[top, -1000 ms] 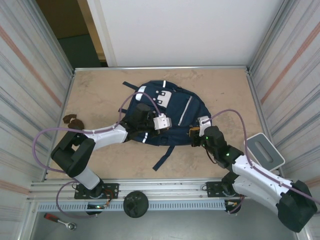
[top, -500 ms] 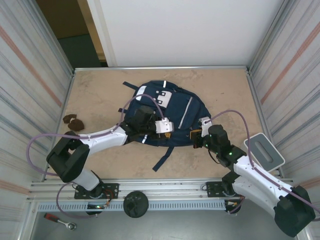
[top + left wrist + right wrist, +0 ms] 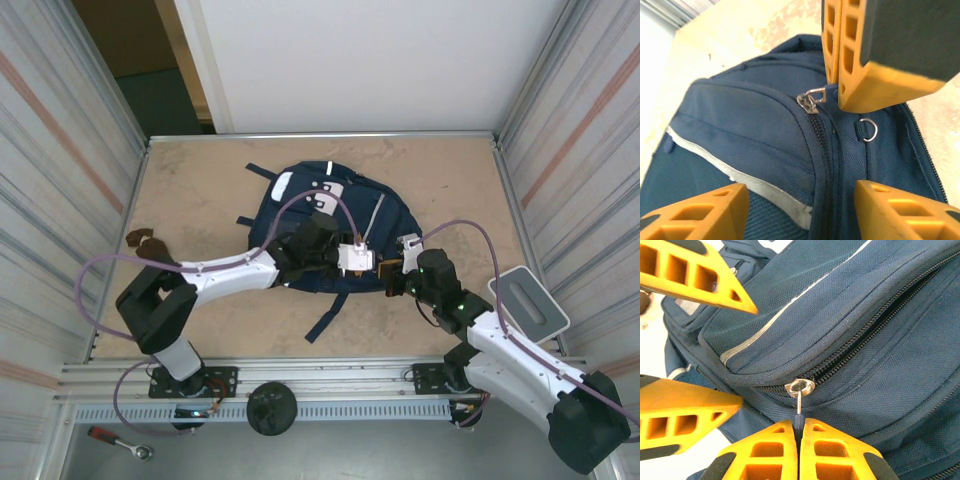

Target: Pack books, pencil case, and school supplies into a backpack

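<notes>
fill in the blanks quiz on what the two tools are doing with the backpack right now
1. The right tool is ____ on the zipper pull.
2. The left tool stands ____, holding nothing.
3. The backpack is navy ____ with white stripes.

Missing words: shut; open; blue

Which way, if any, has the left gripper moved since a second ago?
Yes. In the top view the left gripper has shifted rightward across the backpack, away from the brown pieces and closer to the right gripper.
</notes>
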`<state>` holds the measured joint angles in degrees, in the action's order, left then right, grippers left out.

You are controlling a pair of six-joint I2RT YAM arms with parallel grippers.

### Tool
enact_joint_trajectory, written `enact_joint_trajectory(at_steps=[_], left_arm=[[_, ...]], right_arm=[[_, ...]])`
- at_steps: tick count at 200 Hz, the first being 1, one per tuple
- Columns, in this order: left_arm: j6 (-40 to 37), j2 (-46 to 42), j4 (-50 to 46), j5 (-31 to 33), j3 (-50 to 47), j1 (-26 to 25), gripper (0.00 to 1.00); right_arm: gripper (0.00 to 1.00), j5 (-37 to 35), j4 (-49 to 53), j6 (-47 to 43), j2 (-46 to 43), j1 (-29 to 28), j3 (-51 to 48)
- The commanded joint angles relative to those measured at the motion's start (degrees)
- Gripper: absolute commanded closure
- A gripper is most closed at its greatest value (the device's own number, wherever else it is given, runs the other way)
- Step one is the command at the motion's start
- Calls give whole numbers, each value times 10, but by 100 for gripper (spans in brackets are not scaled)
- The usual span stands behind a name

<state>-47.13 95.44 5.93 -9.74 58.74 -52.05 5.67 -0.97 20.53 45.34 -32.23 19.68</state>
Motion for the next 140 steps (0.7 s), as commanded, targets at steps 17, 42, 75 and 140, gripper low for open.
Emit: enact_joint_trajectory(at_steps=[17,42,75,140], left_arm=[[-33,13,9,28,4,1,64],[-36,-8,9,5,-16,13,83],[-36,-50,38,-46,-74,42,100],[3,-146,118,-103,-191,130,100]], right_arm=[[100,-3,-5,-6,-9,-2,15],[100,-32,24,-15,-12,16,13],[100,-58,52,-5,-19,43,15],[100,-121,70,30,56,47,64]])
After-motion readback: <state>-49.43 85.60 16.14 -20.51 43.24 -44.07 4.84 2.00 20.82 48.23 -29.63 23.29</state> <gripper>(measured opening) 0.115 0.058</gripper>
